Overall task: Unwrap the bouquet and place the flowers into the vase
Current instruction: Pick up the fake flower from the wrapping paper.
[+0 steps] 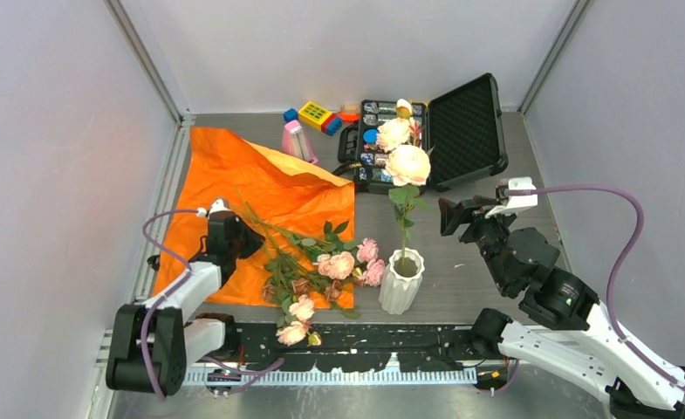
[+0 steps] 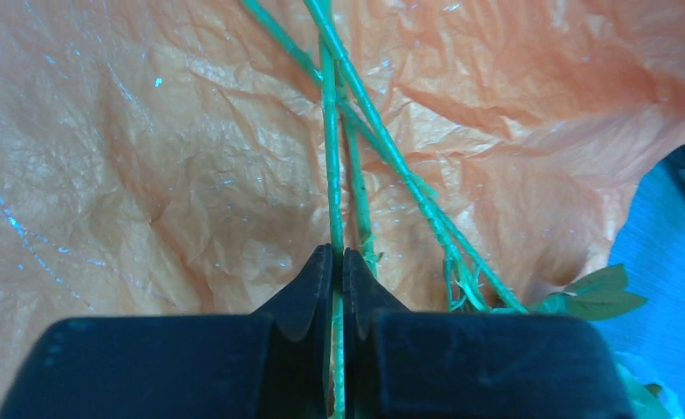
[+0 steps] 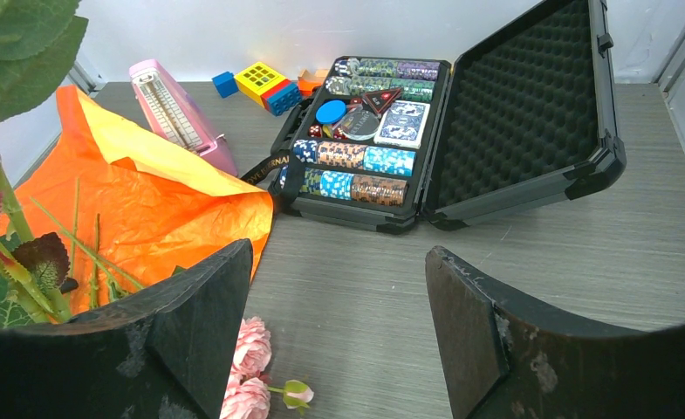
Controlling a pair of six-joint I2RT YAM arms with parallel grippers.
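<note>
The table (image 1: 478, 262) is viewed from above, behind the arm bases. Orange paper (image 2: 147, 175) and flower stems (image 2: 332, 131) are seen very close from the left wrist; the open case (image 3: 461, 113) is faced low from the right wrist. All three are also shown overhead.

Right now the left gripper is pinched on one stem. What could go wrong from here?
1. The held stem in the left gripper crosses other stems; lifting may drag them along.
2. The vase already carries tall roses and looks top-heavy; a nudge while inserting could tip it.
3. The stem's bare length reaches well beyond the grip, so it may pivot in the jaws.
</note>
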